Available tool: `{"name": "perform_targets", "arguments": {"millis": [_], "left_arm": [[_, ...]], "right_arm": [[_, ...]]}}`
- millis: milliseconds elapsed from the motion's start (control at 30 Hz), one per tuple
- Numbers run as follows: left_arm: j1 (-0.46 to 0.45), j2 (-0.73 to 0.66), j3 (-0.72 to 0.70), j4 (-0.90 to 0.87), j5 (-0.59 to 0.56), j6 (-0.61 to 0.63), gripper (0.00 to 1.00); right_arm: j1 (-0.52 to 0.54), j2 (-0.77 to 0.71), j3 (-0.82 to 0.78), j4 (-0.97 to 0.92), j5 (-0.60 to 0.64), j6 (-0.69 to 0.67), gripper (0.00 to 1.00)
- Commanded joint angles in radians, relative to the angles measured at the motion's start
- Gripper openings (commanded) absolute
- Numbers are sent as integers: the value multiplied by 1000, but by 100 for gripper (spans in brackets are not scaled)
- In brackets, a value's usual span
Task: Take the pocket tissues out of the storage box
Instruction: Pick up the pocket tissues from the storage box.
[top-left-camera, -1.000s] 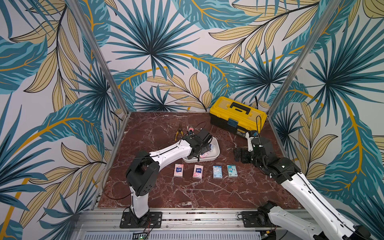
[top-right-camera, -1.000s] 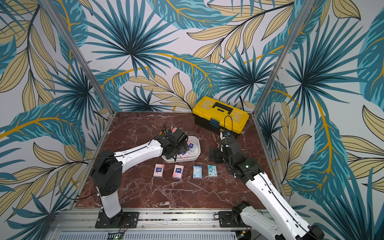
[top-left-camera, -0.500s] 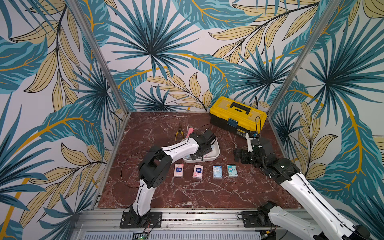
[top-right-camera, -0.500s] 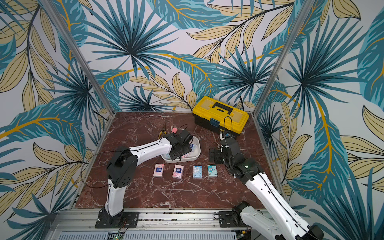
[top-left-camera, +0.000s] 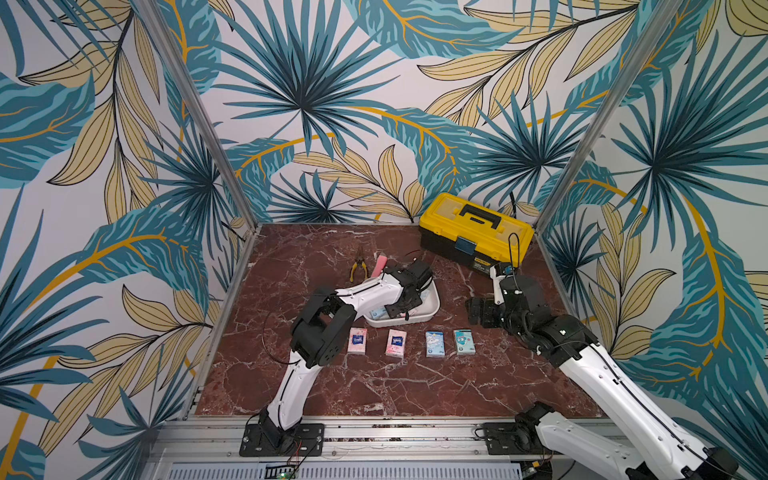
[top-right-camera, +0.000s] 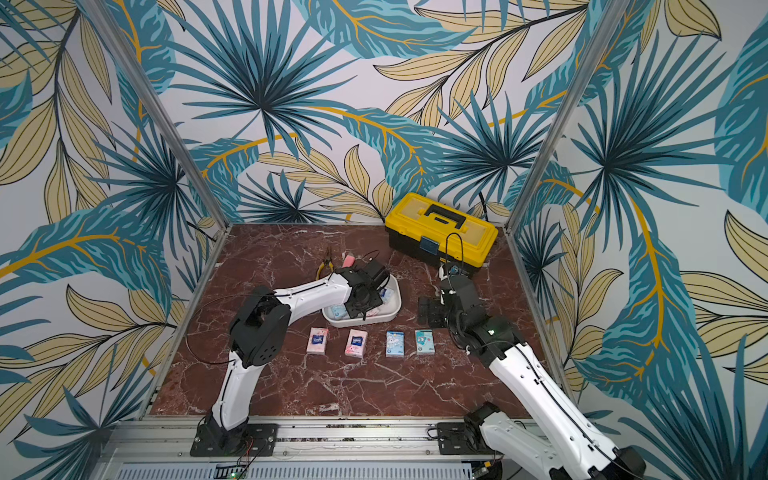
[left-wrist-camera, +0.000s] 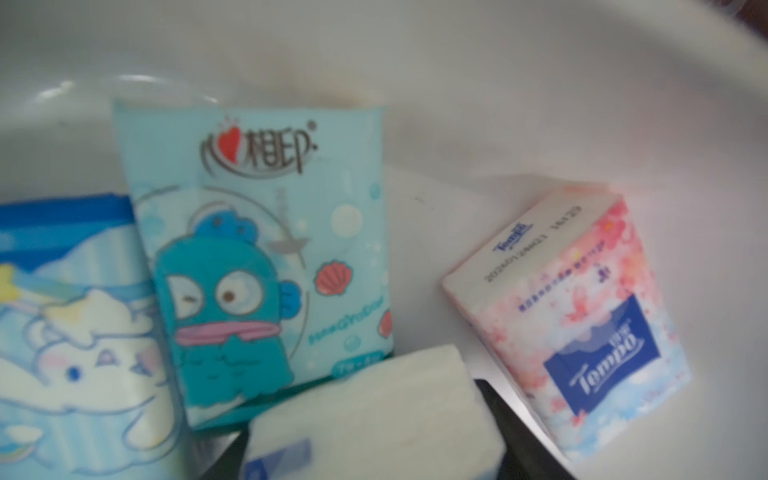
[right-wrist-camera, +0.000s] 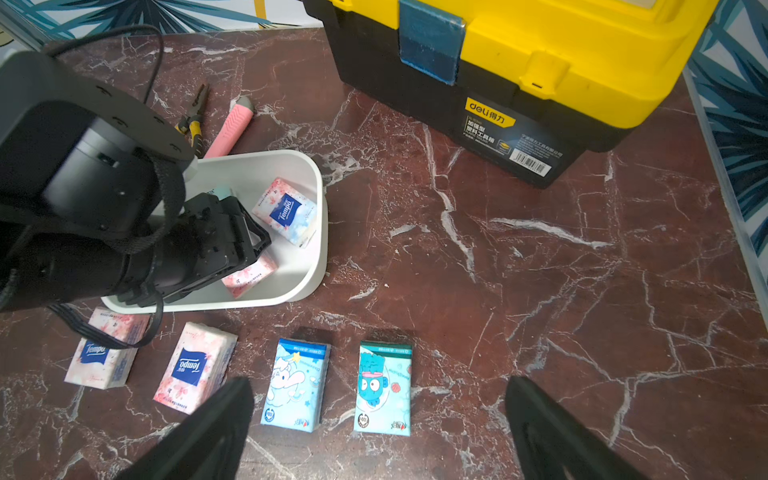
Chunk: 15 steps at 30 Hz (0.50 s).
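While four pocket tissues (top-left-camera: 395, 343) lie in a row on the red marble tabletop (top-left-camera: 374, 386), the left pincer (left-wrist-camera: 359, 415) closes on another inside the white shallow plastic storage box (right-wrist-camera: 291, 293).
Its jaws stand part-open at both sides of a soft pink-and-white tissue packet (right-wrist-camera: 249, 276), low in the box. Just beyond the tips rest a teal cartoon-fish packet (left-wrist-camera: 266, 257) and a light-blue cartoon packet (left-wrist-camera: 70, 332), with a pink flowered packet (left-wrist-camera: 582, 324) near. Best, I judge, to lift straight up — the packet is soft and may slip or squash — and clear the rim before swinging toward the row, without nudging those neighbours. The right pincer (top-left-camera: 480, 312) hangs wide and empty beside the box, with the row's teal end below its tips.
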Motion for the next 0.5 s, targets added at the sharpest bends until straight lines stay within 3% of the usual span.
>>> {"name": "perform_targets", "arguments": {"millis": [0, 133, 467], "left_arm": [[7, -1, 37, -17, 3, 37, 60], [12, -19, 37, -14, -2, 77, 52], [17, -112, 14, 44, 58, 229, 51]], "right_arm": [[-2, 11, -25, 3, 17, -16, 99], [-3, 32, -24, 16, 18, -19, 99], [-4, 84, -15, 51, 16, -20, 99]]}}
